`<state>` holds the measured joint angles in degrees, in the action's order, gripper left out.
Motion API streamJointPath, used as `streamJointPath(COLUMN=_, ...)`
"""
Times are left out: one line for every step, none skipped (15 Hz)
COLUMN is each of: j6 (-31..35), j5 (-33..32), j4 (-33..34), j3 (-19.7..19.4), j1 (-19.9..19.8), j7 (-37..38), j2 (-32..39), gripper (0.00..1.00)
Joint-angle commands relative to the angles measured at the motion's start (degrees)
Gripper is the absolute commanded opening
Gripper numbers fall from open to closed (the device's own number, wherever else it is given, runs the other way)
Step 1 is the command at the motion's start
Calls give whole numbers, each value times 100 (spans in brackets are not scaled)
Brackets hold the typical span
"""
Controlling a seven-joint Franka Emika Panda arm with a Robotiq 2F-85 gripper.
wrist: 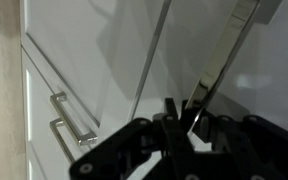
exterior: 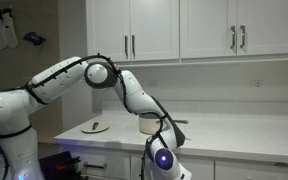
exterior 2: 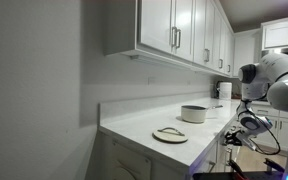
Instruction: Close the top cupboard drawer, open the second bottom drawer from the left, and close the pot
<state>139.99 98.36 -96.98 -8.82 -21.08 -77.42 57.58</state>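
The black gripper [wrist: 184, 110] is pinched onto the slim silver bar handle [wrist: 224, 50] of the short white drawer front [wrist: 274, 100]. Opening it seems the step in hand, and that needs a straight outward pull.

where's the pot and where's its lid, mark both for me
pot [exterior 2: 194, 114]: exterior view, on its outer side wall.
lid [exterior 2: 170, 134]: exterior view, on the flat top of the disc.

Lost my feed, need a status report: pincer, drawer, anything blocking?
Pincer astride drawer's silver bar handle, grip unconfirmed. Upper cupboard doors shut. Pot uncovered, lid beside it on counter. Nothing seen blocking.
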Motion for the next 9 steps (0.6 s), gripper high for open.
streamJointPath(j6=261, j5=329, j4=109, j3=-390, j1=9, j7=-160, j2=77, gripper=4)
streamJointPath(j6=258, j5=370, j4=83, j3=-416, j1=8, j7=-158, j2=74, gripper=4)
streamJointPath(j6=261, j5=403, j4=66, j3=-439, j1=23, j7=-148, j2=70, gripper=4)
streamJointPath(j6=228, j5=452, j4=11, j3=-467, j1=18, j7=-169, j2=49, gripper=3)
streamJointPath(j6=190, j5=459, j4=-38, j3=-508, j1=20, j7=-188, j2=35, gripper=3)
streamJointPath(j6=148, j5=479, j4=-88, j3=-553, j1=13, j7=-234, j2=21, gripper=4)
streamJointPath(j6=100, j5=514, j4=-119, j3=-595, j1=1, j7=-268, j2=16, gripper=4)
streamJointPath(j6=45, j5=520, j4=-171, j3=-651, j1=-20, j7=-287, j2=0, gripper=3)
streamJointPath(j6=-12, j5=524, j4=-207, j3=-706, j1=-33, j7=-296, j2=-8, gripper=4)
